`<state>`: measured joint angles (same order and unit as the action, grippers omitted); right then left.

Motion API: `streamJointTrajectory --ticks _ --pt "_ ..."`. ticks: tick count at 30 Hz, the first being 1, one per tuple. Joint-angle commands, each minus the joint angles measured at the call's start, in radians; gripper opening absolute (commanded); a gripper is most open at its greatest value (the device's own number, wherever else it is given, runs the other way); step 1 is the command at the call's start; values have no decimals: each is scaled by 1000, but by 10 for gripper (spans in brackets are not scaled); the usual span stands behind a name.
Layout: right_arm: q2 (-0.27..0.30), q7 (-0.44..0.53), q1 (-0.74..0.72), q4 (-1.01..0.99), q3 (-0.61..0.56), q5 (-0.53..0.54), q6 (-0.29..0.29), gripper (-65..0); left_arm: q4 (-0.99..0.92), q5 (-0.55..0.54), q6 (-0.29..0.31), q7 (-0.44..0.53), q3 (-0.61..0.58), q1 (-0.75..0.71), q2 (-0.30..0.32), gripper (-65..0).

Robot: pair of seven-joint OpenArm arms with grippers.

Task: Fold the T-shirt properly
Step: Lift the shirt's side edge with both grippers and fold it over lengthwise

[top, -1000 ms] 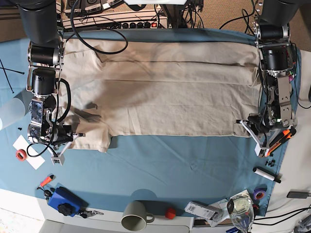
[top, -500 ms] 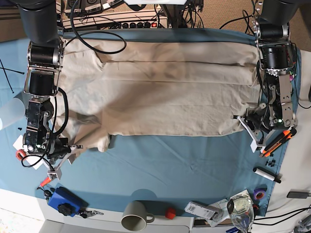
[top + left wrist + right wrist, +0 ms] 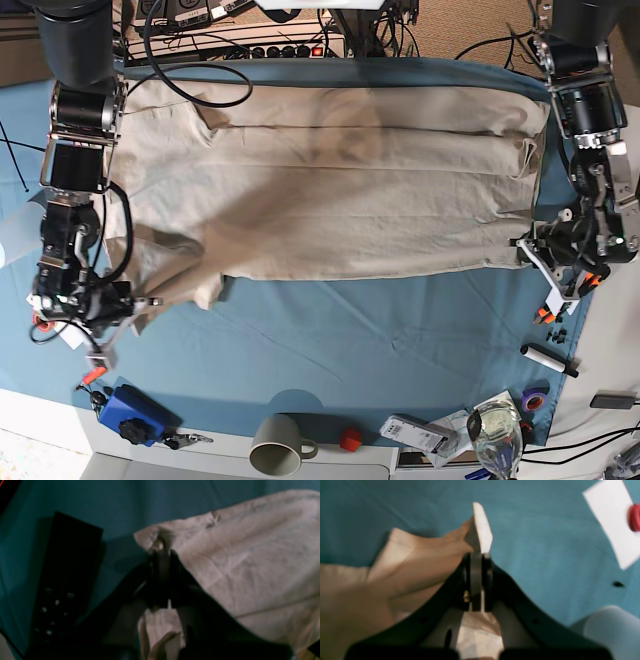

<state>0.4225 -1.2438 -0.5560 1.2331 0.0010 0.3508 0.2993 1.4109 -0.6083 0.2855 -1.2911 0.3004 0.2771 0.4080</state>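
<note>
Both end effectors (image 3: 477, 555) pinching T-shirt (image 3: 330, 190) corners

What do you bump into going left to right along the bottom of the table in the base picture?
Blue box → mug → small red thing → wine glass → purple tape roll.

Compared with a second ago, both arms sit farther toward the outer sides of the base view. The right gripper (image 3: 128, 305), on that view's left, is now farther left, drawing the sleeve corner of the T-shirt (image 3: 330, 190) outward. The left gripper (image 3: 535, 255), on the view's right, is farther right, pulling the hem corner with it. The cloth between them lies stretched wider and flatter.
</note>
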Motion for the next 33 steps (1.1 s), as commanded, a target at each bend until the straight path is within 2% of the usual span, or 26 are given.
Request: streamJointTrajectory --ticks 1,6,10,14,23,28,33 --pt "27 10 -19 32 26 10 0 -650 17 -22 4 8 6 21 29 -650" --pt "55 -6 64 85 123 105 47 -650 18 -63 30 -10 6 4 59 -650" --pt "63 -12 136 145 185 134 71 -650 18 -88 32 -20 6 -3 76 -650" --pt "63 -13 200 216 231 139 71 -650 18 -90 50 -30 6 -3 86 -650" --pt "63 -13 316 303 317 146 71 -650 21 -172 79 -57 6 -17 128 -650" --pt "62 -26 361 325 375 207 102 -650 21 -191 99 -64 6 -26 144 -650" --pt "62 -31 413 369 381 207 109 -650 26 -254 109 -79 6 -71 146 -650"
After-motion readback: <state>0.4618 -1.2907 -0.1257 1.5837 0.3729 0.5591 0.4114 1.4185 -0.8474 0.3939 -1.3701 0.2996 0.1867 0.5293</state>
